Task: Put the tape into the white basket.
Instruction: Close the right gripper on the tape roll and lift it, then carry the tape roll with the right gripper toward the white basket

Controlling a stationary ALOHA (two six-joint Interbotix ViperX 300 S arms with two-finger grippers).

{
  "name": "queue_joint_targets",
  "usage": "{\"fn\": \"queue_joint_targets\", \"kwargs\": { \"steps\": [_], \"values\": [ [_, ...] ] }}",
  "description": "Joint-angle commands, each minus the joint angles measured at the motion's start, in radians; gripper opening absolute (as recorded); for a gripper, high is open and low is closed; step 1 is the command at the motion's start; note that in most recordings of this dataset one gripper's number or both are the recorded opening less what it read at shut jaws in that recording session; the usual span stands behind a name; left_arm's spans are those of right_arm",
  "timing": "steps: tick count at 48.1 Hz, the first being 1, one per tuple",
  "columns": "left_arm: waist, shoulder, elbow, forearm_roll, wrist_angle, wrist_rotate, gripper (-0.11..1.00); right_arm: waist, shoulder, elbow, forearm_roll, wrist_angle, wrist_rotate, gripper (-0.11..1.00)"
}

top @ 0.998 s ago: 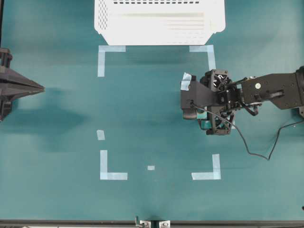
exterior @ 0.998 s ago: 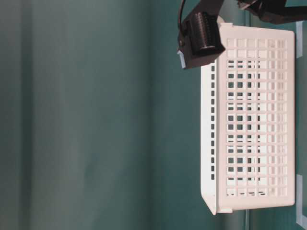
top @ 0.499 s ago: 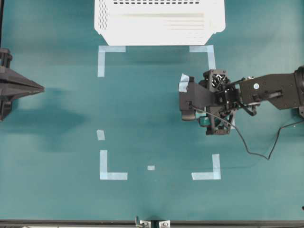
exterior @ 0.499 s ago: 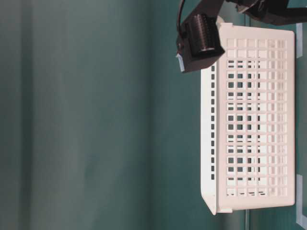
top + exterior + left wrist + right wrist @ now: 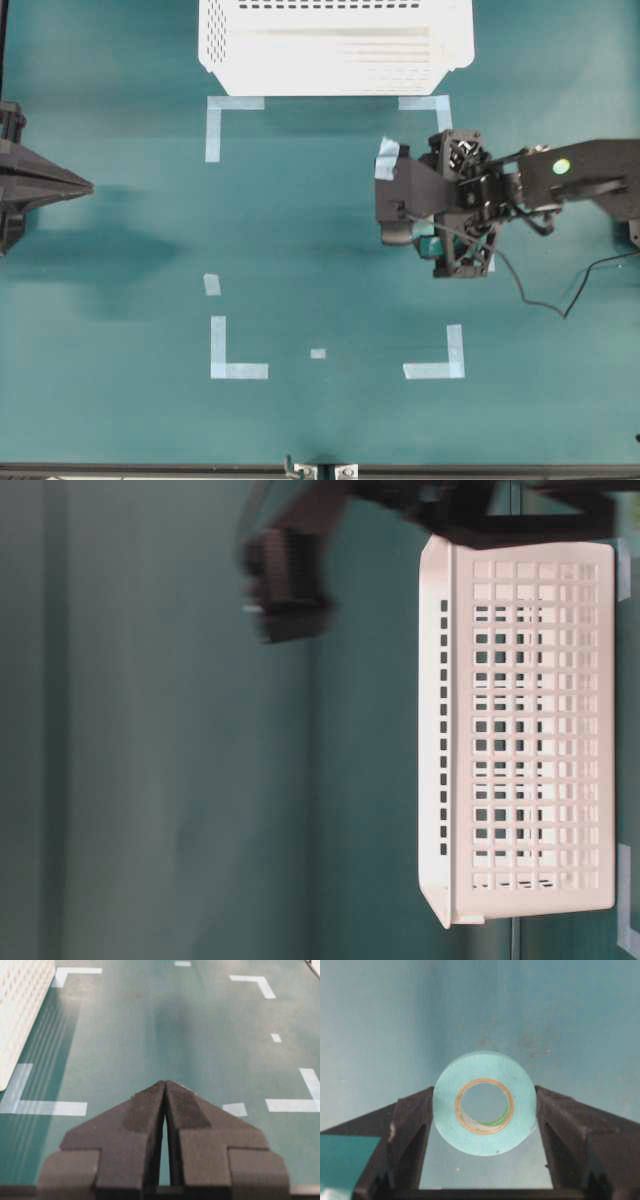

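Mint tape [image 5: 485, 1110] ring clamped in right gripper [image 5: 485, 1115]
Hollow core faces the wrist camera; overhead, the arm mostly hides it. Left gripper [image 5: 165, 1092] closed, empty.

Even, bright light; soft shadows on the green worktop [image 5: 300, 250]; the black right tool [image 5: 285, 585] smears with motion blur at table level, upper frame

Overhead: looks straight down on the table [image 5: 150, 420].
Table-level: low, sideways, close to the white basket [image 5: 530, 730].
Wrist views: close, along each gripper's fingers.
Shared: basket, table surface.
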Motion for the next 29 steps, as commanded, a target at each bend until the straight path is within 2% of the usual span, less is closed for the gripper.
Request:
{"fn": "queue_joint_targets", "kwargs": {
  "steps": [1, 13, 29],
  "values": [
    [-0.002, 0.009, -0.012, 0.002, -0.009, -0.002, -0.11, 0.000, -0.063, -0.046, -0.002, 0.054, 0.000, 0.68],
    [-0.003, 0.009, -0.012, 0.002, -0.009, -0.003, -0.11, 0.002, -0.130, -0.115, 0.000, 0.186, 0.000, 0.68],
    [-0.003, 0.008, -0.012, 0.002, -0.009, -0.003, -0.11, 0.008, -0.137, -0.196, 0.000, 0.275, -0.002, 0.68]
  ]
}}
